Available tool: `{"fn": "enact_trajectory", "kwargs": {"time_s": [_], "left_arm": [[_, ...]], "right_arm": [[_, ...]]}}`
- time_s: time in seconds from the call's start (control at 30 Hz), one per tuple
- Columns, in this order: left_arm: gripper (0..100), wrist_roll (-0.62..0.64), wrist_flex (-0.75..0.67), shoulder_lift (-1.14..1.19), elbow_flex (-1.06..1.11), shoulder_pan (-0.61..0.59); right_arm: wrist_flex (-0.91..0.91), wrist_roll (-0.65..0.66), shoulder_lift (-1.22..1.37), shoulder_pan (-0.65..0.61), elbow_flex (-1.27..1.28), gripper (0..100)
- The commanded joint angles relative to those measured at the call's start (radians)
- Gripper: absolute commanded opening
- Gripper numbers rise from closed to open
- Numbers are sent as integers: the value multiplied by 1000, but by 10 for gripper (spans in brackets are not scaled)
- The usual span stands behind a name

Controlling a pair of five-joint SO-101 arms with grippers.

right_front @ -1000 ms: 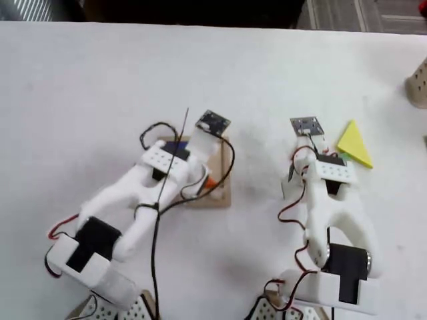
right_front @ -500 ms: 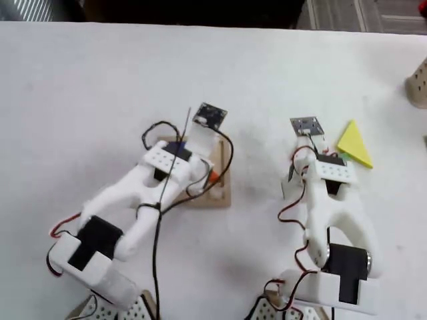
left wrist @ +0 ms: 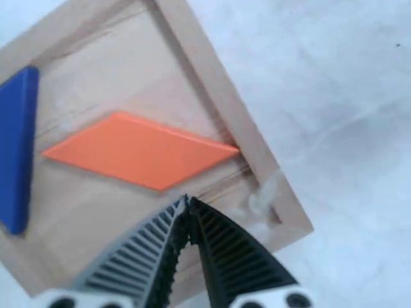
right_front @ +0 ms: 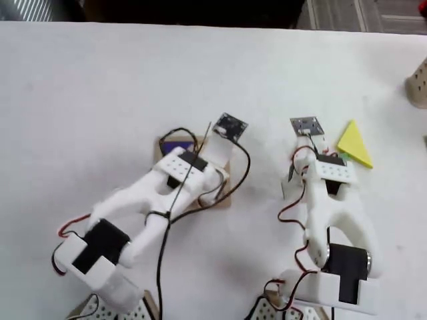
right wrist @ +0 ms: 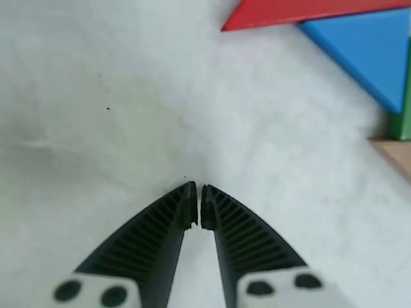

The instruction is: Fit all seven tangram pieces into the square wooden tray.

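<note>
Hangs left tool [left wrist: 188, 204] pinched shut, empty, over square wooden tray [left wrist: 212, 102], tips just beside orange parallelogram [left wrist: 141, 157] lying inside with blue piece [left wrist: 16, 147]. Holds right tool [right wrist: 198, 192] closed above tabletop [right wrist: 96, 96] near red piece [right wrist: 302, 11], blue triangle [right wrist: 366, 48].

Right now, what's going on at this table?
The left gripper hangs shut and empty over the square wooden tray, which holds an orange parallelogram piece and a dark blue piece. The right gripper, also shut and empty, hangs above the white table near a red piece and a light blue triangle. A yellow triangle lies on the table too, not yet in the tray.
</note>
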Motion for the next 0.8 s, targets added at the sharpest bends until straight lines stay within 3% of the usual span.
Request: {"fn": "enact_trajectory", "kwargs": {"time_s": [0.0,0.37,0.6,0.77], "left_arm": [[20,8,-17,12,-94,7],[20,9,72,246,-394,-47],[20,2,178,154,-384,-45],[20,2,100,62,-218,-81]], "right_arm": [[-10,9,-42,-2,-6,20],[-10,9,-42,-2,-6,21],[-10,11,-42,-2,-6,21],[-10,11,-42,-2,-6,21]]}}
